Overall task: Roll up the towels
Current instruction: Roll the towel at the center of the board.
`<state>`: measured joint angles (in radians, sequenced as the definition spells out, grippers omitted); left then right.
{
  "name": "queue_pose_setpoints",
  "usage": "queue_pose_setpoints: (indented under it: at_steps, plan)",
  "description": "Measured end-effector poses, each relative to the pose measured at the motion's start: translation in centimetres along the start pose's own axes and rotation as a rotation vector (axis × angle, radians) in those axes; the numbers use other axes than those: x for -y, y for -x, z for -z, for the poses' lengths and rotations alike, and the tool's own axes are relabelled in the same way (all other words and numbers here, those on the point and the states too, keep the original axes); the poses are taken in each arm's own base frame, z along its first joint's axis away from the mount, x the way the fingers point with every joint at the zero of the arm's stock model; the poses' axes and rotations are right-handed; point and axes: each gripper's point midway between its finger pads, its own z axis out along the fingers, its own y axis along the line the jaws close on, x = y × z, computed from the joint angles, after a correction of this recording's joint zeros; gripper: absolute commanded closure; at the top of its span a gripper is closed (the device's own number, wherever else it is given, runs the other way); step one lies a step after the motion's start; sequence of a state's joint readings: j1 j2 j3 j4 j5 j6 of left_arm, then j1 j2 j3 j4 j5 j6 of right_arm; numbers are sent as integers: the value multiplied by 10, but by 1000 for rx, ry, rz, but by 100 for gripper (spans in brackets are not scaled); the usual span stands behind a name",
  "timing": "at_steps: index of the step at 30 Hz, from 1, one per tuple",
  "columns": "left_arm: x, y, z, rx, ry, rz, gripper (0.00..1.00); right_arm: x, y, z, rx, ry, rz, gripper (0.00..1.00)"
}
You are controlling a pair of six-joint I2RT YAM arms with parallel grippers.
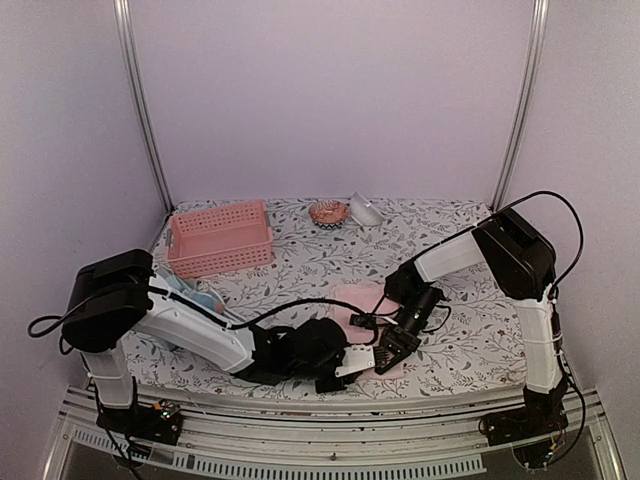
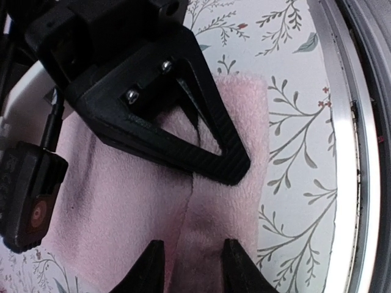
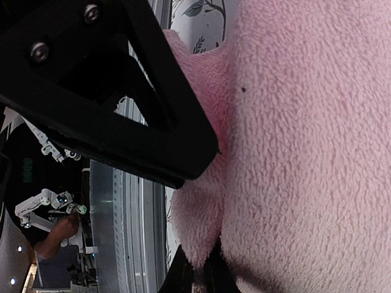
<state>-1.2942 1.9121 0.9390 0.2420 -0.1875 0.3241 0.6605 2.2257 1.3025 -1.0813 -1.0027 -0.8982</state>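
Soft plain pink terry towel (image 1: 358,297) lying near the front of the floral surface (image 1: 470,335), right end effector (image 3: 198,276) pinched shut on its floppy fold, left end effector (image 2: 194,268) half-open astride it; probably best gripped by an edge

The left arm (image 1: 190,335) and the right arm (image 1: 543,345) are smooth white tubes joined by chunky black blocks. Thin black cables (image 1: 300,303) run along them. The right gripper (image 3: 200,278) has black fingers (image 2: 183,155) shaped like hollow triangles, fixed with two silver screws (image 2: 131,94). A small black box (image 2: 27,195) beside it carries a round red mark.
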Motion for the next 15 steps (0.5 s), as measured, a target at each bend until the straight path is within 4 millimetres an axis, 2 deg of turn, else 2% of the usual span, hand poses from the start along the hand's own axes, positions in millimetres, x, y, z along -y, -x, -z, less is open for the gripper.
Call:
queue_pose_setpoints:
  at_steps: [8, 11, 15]
  plan:
    - [10, 7, 5, 16, -30, -56, 65, -1, -2, -1, -6, 6, -13, 96]
    - [18, 16, 12, 34, -46, -75, 68, -1, -2, -1, -7, 8, -16, 96]
    - [31, 21, 14, 45, -76, -91, 68, -1, -2, -1, -7, 8, -18, 96]
